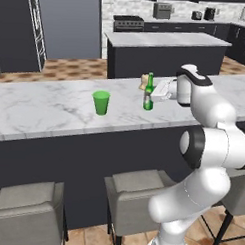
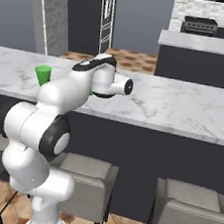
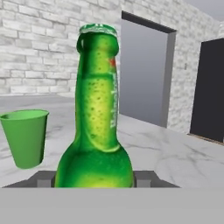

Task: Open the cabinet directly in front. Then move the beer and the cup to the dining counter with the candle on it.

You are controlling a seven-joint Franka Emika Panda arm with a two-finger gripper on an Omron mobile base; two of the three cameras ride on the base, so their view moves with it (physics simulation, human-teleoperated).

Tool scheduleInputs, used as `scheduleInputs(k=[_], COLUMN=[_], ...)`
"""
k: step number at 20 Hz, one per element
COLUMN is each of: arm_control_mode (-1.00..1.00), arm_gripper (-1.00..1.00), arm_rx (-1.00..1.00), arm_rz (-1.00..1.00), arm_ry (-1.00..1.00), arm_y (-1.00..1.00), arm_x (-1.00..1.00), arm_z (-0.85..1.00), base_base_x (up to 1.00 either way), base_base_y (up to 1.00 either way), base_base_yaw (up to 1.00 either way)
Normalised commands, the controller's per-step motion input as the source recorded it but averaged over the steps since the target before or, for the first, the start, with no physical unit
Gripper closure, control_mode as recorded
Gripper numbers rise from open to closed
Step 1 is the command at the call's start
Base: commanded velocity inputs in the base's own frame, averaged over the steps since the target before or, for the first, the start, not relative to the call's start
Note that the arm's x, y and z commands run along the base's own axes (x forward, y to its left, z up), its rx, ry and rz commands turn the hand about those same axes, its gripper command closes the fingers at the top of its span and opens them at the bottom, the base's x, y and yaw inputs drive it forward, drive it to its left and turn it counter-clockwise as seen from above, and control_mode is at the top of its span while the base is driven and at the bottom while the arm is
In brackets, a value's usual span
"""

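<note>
Gripping the beer (image 1: 148, 93) upright on the dining counter (image 1: 50, 109), the gripper (image 1: 156, 95) has its jaws part-open around the bottle

From the left, the cup (image 1: 100, 102) stands well apart to the bottle's left and the candle (image 1: 144, 82) sits just behind it. From the right, the arm hides the bottle, and the cup (image 2: 43, 75) shows beside the arm. From the hand, the bottle (image 3: 97, 127) sits between the fingertips (image 3: 43, 178), cup (image 3: 25, 136) alongside

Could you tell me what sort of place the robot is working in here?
Most likely a home kitchen with a dining area: a long marble counter with grey stools tucked under it, an island behind, and a stove against the back wall.
</note>
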Motion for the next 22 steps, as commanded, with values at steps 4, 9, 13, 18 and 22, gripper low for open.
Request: scheduleInputs(k=[4,9,13,18,22], arm_control_mode=[-1.00,-1.00,-1.00,-1.00,-1.00], arm_gripper=[1.00,1.00,1.00,1.00,1.00], arm_rx=[0.00,0.00,0.00,0.00,0.00], arm_rz=[0.00,0.00,0.00,0.00,0.00], arm_ry=[-0.05,-0.09,-0.07,-0.05,0.00], arm_y=[0.00,0.00,0.00,0.00,0.00], arm_x=[0.01,0.00,0.00,0.03,0.01], arm_z=[-0.28,-0.52,-0.56,-0.58,-0.10], base_base_x=[0.00,0.00,0.00,0.00,0.00], base_base_y=[0.00,0.00,0.00,0.00,0.00], base_base_yaw=[0.00,0.00,0.00,0.00,0.00])
